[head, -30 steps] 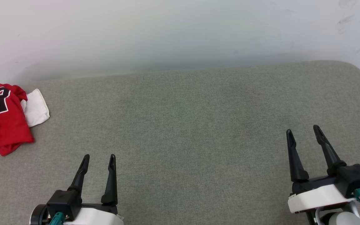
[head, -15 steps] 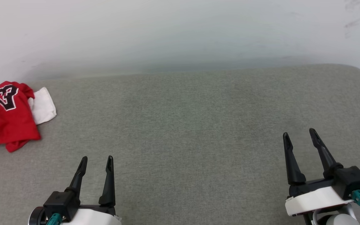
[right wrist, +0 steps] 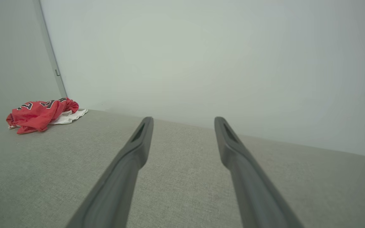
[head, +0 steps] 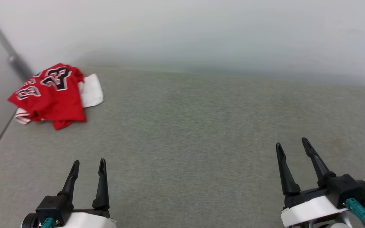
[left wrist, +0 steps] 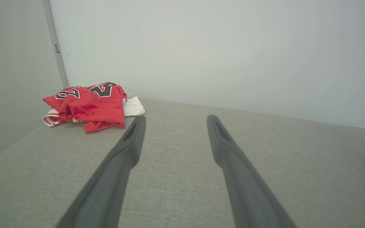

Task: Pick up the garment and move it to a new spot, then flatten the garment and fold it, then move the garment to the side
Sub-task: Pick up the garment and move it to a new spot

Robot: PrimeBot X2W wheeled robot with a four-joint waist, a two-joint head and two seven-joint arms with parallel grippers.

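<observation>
Garment (head: 54,96): crumpled red heap at 10 o'clock on grey counter (head: 201,126), black "23" up, white sleeve showing. Left hand (head: 89,161) and right hand (head: 291,142): fingers apart, empty.

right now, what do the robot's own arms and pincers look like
The left pincer and right pincer match: two long black tapering fingers with slotted tips on a black block, then a white wrist shell. A teal cable plug sticks out by each wrist.
</observation>
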